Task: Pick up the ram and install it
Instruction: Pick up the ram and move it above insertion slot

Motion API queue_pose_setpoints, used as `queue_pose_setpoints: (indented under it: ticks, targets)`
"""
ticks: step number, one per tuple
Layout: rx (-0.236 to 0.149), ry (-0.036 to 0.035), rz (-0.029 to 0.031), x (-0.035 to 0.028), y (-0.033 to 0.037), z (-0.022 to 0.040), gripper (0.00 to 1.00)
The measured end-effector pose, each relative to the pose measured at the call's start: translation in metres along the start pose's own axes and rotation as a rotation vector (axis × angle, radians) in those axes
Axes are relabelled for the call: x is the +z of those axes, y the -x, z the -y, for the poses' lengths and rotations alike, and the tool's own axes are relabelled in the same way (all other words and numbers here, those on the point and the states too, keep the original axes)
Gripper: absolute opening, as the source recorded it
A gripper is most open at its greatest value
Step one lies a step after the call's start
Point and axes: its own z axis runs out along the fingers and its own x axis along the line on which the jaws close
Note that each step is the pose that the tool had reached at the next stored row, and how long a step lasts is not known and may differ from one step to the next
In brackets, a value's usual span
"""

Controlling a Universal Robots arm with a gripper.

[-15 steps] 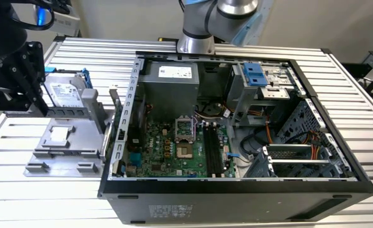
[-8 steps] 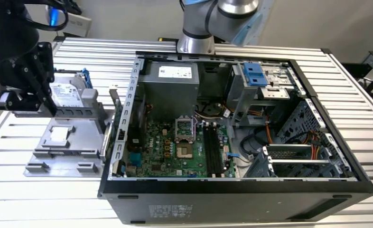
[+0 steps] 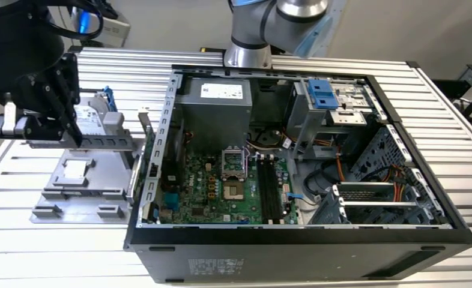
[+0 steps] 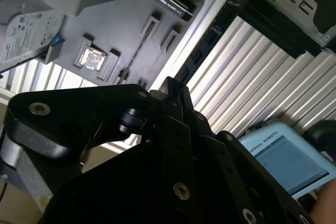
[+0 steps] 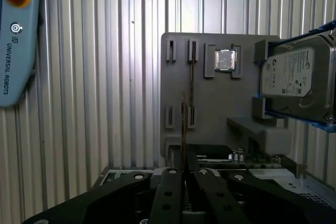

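Ribbed worktop [image 5: 105, 77] lies open beyond the grey tray [image 5: 210, 108]; gripper [image 5: 184, 170] hangs over it, jaws clenched on the ram [image 5: 183, 124], edge-on, computer case [image 3: 300, 252] close beside.

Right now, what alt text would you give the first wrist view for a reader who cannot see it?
The gripper is closed on the ram, a thin stick seen edge-on, over a grey parts holder on a slatted metal table. The holder also carries a processor chip and a silver-labelled hard drive.
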Motion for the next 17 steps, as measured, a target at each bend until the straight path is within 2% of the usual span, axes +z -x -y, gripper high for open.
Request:
queue_pose_setpoints:
  ticks: [17]
  targets:
    - [0.000,0.0000,0.0000,-0.0006,0.0005,0.0311,0.00]
